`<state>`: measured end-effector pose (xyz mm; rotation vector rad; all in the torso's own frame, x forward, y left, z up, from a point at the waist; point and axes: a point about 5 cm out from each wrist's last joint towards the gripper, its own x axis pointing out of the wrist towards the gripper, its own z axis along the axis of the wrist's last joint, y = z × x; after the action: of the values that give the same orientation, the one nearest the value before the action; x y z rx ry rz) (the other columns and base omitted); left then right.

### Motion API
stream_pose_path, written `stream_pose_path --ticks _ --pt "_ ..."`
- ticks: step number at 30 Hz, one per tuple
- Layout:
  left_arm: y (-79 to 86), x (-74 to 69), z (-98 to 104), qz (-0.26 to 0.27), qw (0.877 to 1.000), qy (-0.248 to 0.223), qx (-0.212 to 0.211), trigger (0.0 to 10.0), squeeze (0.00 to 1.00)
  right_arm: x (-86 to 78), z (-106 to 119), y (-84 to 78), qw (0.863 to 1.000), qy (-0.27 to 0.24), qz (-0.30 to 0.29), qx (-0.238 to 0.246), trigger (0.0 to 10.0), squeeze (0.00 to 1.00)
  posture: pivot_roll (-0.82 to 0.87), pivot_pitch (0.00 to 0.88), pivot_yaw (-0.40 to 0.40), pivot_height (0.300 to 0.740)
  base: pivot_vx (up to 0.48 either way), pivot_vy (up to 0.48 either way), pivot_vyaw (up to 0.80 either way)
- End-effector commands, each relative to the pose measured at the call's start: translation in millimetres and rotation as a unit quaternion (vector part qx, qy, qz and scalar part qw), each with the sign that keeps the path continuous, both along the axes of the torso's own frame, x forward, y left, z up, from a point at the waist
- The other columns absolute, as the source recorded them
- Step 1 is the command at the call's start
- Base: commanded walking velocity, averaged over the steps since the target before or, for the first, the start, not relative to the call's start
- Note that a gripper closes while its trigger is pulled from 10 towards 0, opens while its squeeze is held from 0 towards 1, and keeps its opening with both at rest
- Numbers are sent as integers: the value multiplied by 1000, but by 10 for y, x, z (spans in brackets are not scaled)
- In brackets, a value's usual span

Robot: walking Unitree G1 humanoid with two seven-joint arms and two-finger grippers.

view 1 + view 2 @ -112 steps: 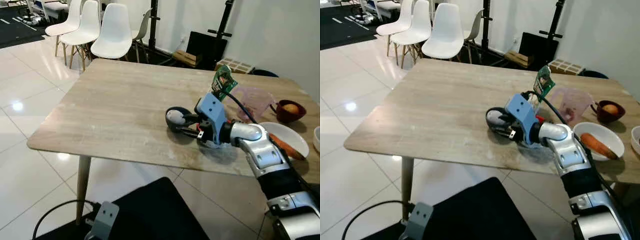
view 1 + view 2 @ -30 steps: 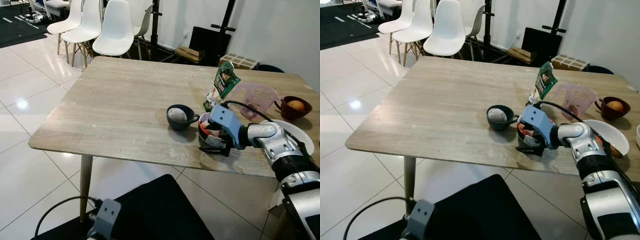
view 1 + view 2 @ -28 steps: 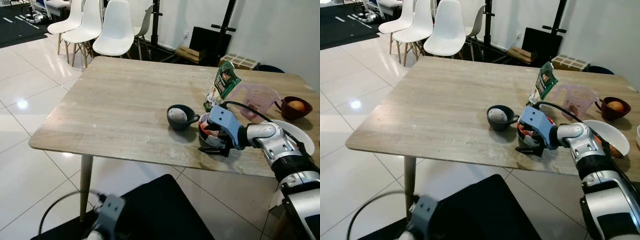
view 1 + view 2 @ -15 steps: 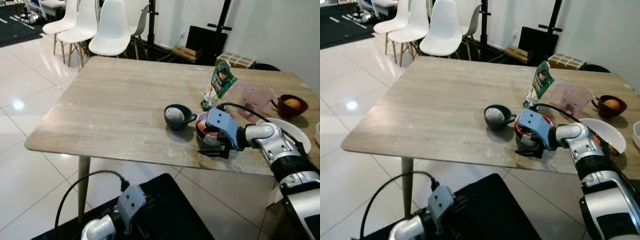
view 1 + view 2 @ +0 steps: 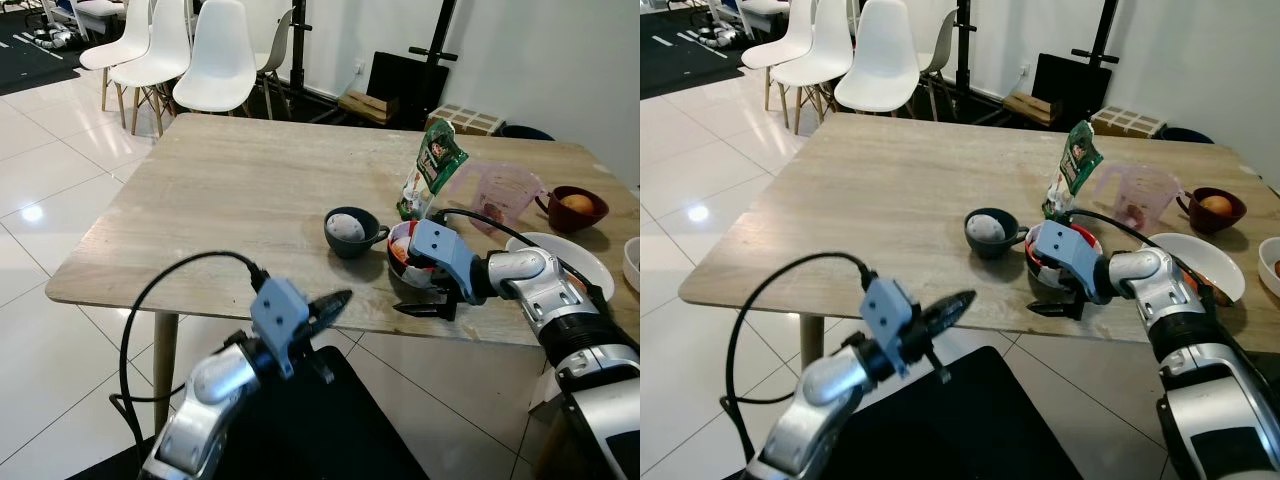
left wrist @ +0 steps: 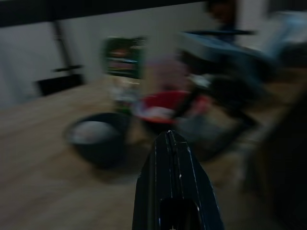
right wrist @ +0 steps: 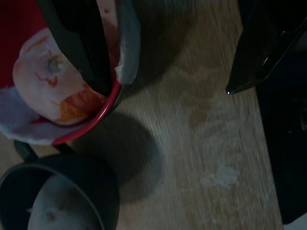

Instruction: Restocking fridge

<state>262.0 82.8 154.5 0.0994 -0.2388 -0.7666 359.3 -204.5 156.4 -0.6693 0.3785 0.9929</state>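
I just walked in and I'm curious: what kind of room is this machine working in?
Probably a dining area in a home or a studio. A wooden table holds food: a dark cup, a red bowl and a green snack bag. White chairs stand behind it on a white tiled floor.

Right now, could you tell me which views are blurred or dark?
Left wrist view: motion-blurred, the red bowl and dark cup smeared. Right wrist view: dim but sharp, shadow beside the red bowl's rim. Both eye views: bright, sharp, floor glare at left.
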Motion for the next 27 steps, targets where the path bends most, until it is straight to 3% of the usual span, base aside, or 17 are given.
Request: stream_pose_path --ticks 1,16,27 --pt "5 26 -8 15 1000 5 6 10000 0 21 14 60 1000 -11 8 -10 10000 0 -54 57 -54 700 0 0 0" --pt "96 140 37 68 997 30 31 10000 0 171 56 204 999 -35 -25 -26 10000 0 -51 57 -65 700 0 0 0" --pt "77 110 29 58 997 41 40 10000 0 165 5 104 997 -12 -37 -66 10000 0 -52 56 -63 700 0 0 0"
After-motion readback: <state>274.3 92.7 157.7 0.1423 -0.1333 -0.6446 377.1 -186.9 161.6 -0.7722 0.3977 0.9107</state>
